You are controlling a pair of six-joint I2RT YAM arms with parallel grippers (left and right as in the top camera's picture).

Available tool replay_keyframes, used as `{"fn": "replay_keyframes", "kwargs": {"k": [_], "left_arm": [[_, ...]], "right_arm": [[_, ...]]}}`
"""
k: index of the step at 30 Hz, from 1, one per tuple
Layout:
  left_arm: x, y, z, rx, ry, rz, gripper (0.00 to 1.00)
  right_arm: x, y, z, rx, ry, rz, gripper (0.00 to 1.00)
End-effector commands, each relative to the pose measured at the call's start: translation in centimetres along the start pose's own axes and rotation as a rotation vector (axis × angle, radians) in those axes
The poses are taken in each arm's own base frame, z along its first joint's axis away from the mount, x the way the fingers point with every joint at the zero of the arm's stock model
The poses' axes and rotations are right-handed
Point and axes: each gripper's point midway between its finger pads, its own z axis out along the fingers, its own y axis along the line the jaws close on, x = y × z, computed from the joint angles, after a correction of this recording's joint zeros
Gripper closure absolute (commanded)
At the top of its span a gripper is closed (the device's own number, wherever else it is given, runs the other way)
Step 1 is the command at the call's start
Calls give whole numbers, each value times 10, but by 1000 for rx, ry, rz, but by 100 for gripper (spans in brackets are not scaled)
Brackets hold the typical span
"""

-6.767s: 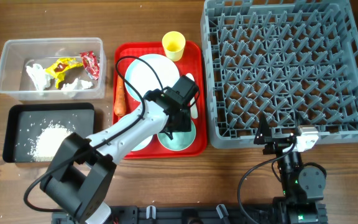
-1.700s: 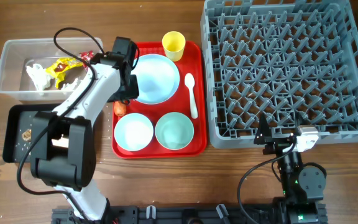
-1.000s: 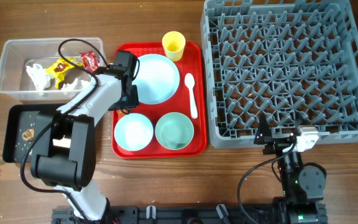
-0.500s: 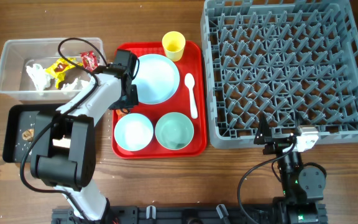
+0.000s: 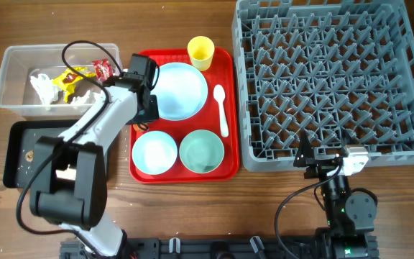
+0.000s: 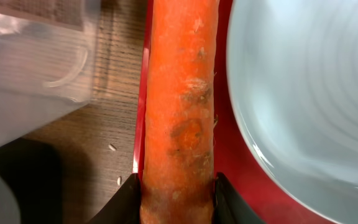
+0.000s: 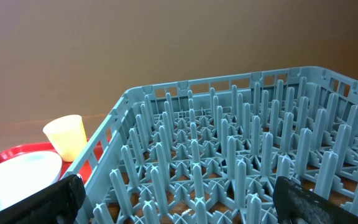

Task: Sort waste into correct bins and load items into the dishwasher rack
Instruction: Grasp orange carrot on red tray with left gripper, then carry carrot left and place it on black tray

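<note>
At the near edge of the table, the right arm is being kept folded low in front of the dishwasher rack [image 5: 336,79]. The right gripper [image 5: 306,155] is being held with its jaws spread wide and nothing between them. From its own camera the fingertips [image 7: 61,199] are being shown far apart, with the rack's pegs beyond.

Farther left, the left arm is being stretched away from its base, over the black tray [image 5: 13,155], with the forearm slanting toward the left rim of the red tray [image 5: 230,169]. At that rim the left gripper [image 5: 146,108] is being closed partway on the carrot [image 6: 179,112], which is being clamped near one end between both fingers [image 6: 126,196]. The carrot is being held lengthwise along the tray's left edge, just beside the pale blue plate [image 6: 309,106]. Whether it is touching the tray cannot be told.

Beyond the gripper, wrappers [image 5: 77,74] and tissue wads [image 5: 42,86] are being contained in the clear tub [image 5: 9,79].
</note>
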Motion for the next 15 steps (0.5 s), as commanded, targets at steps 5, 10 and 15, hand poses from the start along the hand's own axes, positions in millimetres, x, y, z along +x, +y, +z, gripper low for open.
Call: {"fn": "replay_keyframes", "kwargs": {"k": [5,10,15], "left_arm": [[-11,0,-60,106,-110,-29,87],[-10,2,-98,173,-173,-79,87],[0,15,-137,208,-227,-200,93]], "right_arm": [[-1,-1,0,8,-8,6,0],[-2,-1,0,8,-8,6,0],[-2,-1,0,8,-8,7,0]]}}
